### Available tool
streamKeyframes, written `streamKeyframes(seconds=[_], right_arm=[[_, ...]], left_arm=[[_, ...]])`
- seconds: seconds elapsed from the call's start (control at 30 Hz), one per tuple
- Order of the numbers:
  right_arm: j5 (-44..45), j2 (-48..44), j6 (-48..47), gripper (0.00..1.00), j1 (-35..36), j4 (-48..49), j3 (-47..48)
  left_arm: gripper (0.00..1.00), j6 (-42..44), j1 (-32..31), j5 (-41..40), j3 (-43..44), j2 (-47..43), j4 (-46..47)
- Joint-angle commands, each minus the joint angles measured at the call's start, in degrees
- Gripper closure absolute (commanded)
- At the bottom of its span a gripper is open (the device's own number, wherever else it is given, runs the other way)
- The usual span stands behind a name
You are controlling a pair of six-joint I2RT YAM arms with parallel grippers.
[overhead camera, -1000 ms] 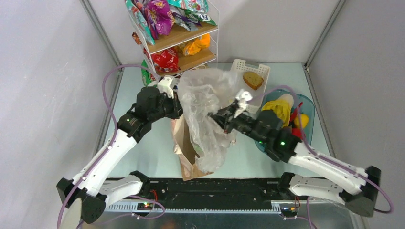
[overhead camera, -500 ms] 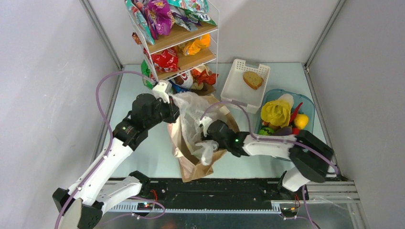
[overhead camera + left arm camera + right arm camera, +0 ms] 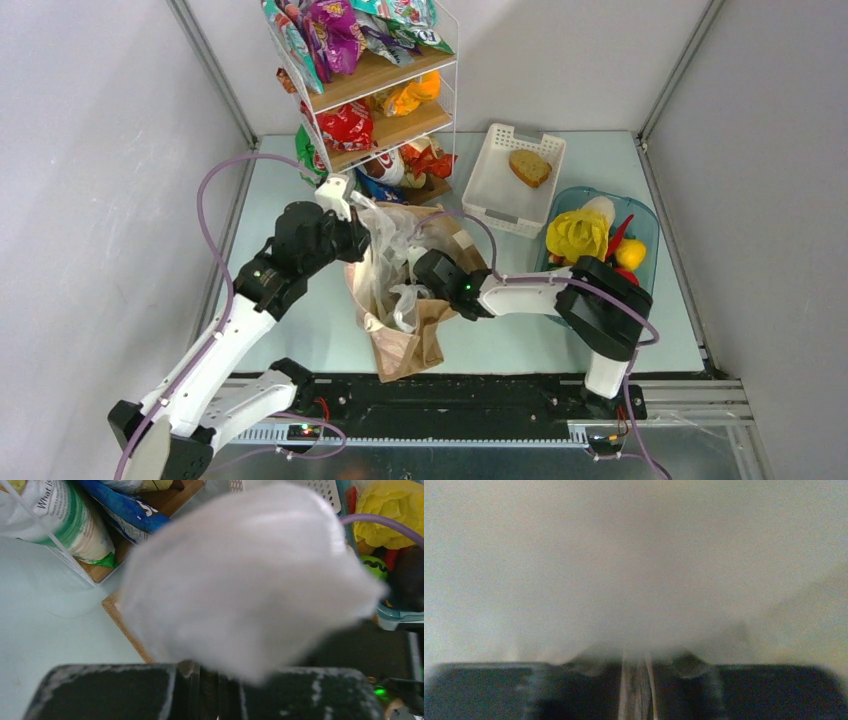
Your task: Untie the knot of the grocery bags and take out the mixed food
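While the brown paper bag (image 3: 405, 345) lies open on the worktop (image 3: 300, 310) between the arms, the clear plastic bag (image 3: 392, 262) spills crumpled from its mouth. The left pincer (image 3: 358, 232), clamped on a bunch of that film at the far rim, should hold firm and high. The right pincer (image 3: 428, 278) is buried in the film; whether it grips cannot be told, so it should pull slowly. The plastic looks thin, limp, clingy.

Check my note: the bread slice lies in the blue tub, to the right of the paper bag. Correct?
No: the top view shows the bread slice in the white basket, not the blue tub; it is indeed right of the paper bag.
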Motion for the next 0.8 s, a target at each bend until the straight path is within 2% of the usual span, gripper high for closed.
streamKeyframes(seconds=[0.0, 0.03, 0.07, 0.1, 0.17, 0.23, 0.4, 0.77], right_arm=[[2.9, -8.6, -0.2, 0.54, 0.4, -11.5, -1.5], [3.1, -10.4, -0.5, 0.36, 0.4, -12.6, -1.6], [3.2, -14.2, -0.7, 0.29, 0.4, -14.5, -1.6], [3.6, -16.1, -1.1, 0.16, 0.4, -15.6, -1.5], [4.4, -21.7, -1.5, 0.03, 0.3, -18.5, -1.5], [6.2, -27.8, -1.7, 0.01, 0.3, -21.8, -1.1], [8.5, -35.7, -0.3, 0.01, 0.2, -24.2, 0.6], [-0.1, -44.6, 0.1, 0.01, -0.6, -18.9, 0.7]], left_arm=[[1.00, 2.1, 1.1, -3.4, 1.3, -2.5, 6.5], [1.00, 2.2, 1.3, -3.6, 1.2, -2.6, 6.4], [1.00, 2.3, 1.7, -3.6, 1.3, -2.7, 6.2], [1.00, 2.5, 2.0, -3.6, 1.4, -2.7, 6.1], [1.00, 2.7, 2.7, -3.2, 1.6, -2.7, 5.7], [1.00, 2.9, 3.6, -2.7, 2.0, -2.5, 5.3], [1.00, 3.3, 4.2, -2.1, 2.2, -1.8, 4.7], [1.00, 4.1, 4.2, -2.7, 2.6, -1.3, 3.8]])
